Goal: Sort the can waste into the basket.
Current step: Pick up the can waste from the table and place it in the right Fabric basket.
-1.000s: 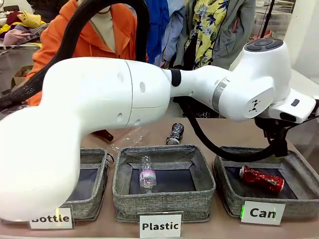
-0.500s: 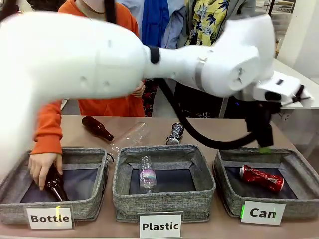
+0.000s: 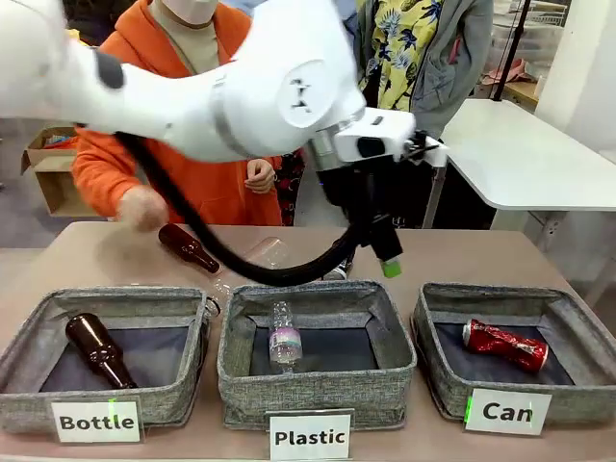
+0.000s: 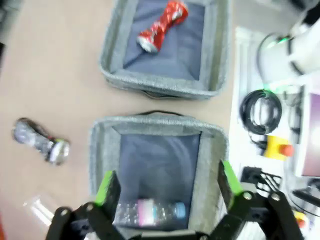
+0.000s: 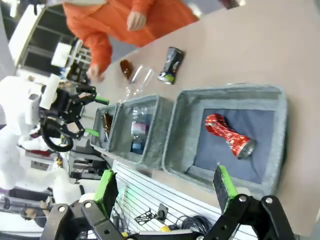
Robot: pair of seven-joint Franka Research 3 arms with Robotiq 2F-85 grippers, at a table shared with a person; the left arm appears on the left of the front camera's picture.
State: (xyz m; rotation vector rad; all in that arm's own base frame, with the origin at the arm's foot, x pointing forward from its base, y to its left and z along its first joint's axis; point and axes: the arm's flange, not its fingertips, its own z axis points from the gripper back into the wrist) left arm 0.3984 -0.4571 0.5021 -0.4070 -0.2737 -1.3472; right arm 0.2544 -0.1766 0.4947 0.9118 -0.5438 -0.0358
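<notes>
The shiny red crushed can (image 3: 505, 346) lies on the dark floor of the grey basket (image 3: 577, 310) labelled "Can", at the right. The black-and-silver can (image 3: 333, 274) lies on the table behind the middle basket, partly hidden by the left arm's cable. My left gripper (image 3: 384, 254) hangs open and empty above the middle basket's far edge, just right of that can. In the left wrist view the black-and-silver can (image 4: 40, 143) sits to the left of the open left gripper (image 4: 167, 182), and the red can (image 4: 162, 25) is at the top. My right gripper (image 5: 165, 184) is open high up, off to the right of the "Can" basket.
The "Plastic" basket (image 3: 318, 390) holds a clear bottle (image 3: 285, 337). The "Bottle" basket (image 3: 24, 346) holds a brown bottle (image 3: 96, 348). Another brown bottle (image 3: 188, 247) and a clear bottle (image 3: 260, 256) lie on the table. A person's hand (image 3: 144, 205) hovers at the far left.
The left arm swung left from over the "Can" basket to the middle. The person left a brown bottle in the "Bottle" basket and drew the hand back.
</notes>
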